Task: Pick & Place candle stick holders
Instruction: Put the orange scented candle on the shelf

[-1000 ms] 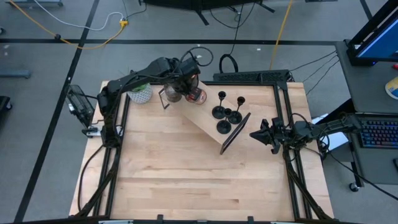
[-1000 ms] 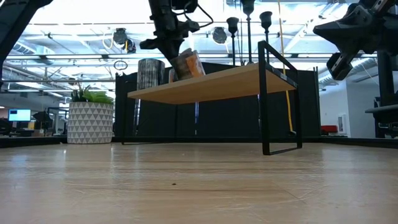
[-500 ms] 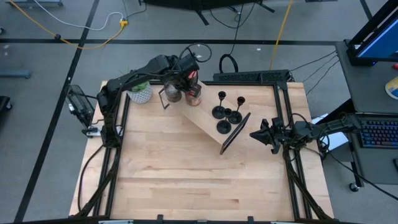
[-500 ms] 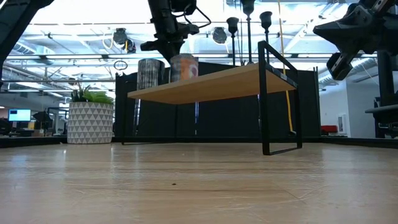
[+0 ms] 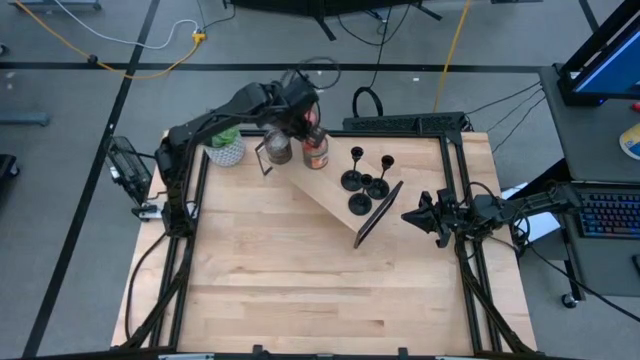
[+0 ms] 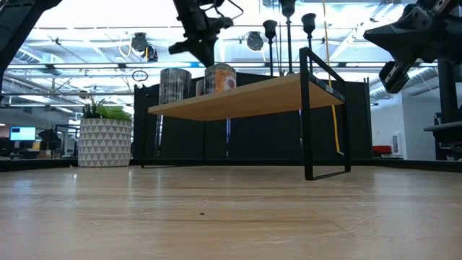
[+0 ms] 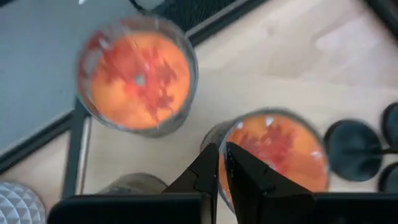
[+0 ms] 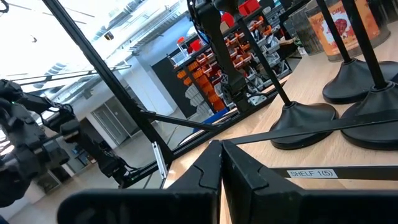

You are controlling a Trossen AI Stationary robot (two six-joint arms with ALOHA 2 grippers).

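Observation:
Three black candle stick holders [image 5: 364, 186] stand on their round bases at the right end of a raised wooden shelf [image 5: 335, 195]. Their cups show in the low view [image 6: 289, 18], and their bases in the right wrist view [image 8: 351, 84]. My left gripper [image 5: 303, 112] is shut and empty. It hovers above an orange glass jar [image 5: 316, 152] at the shelf's far left end; the left wrist view shows its fingers [image 7: 222, 155] over that jar [image 7: 277, 149]. My right gripper [image 5: 408, 215] is shut and empty, waiting just right of the shelf.
A second orange jar [image 7: 138, 84] and a dark striped jar [image 6: 175, 85] stand by the first one on the shelf. A white patterned planter [image 5: 225, 150] sits at the table's far left corner. The near half of the table [image 5: 300, 290] is bare wood. The shelf's black frame leg [image 5: 378, 212] faces my right gripper.
The orange jar, which was tilted under my left gripper, now stands upright on the shelf. My left gripper has then gone up and toward the table's far edge, clear of the jar.

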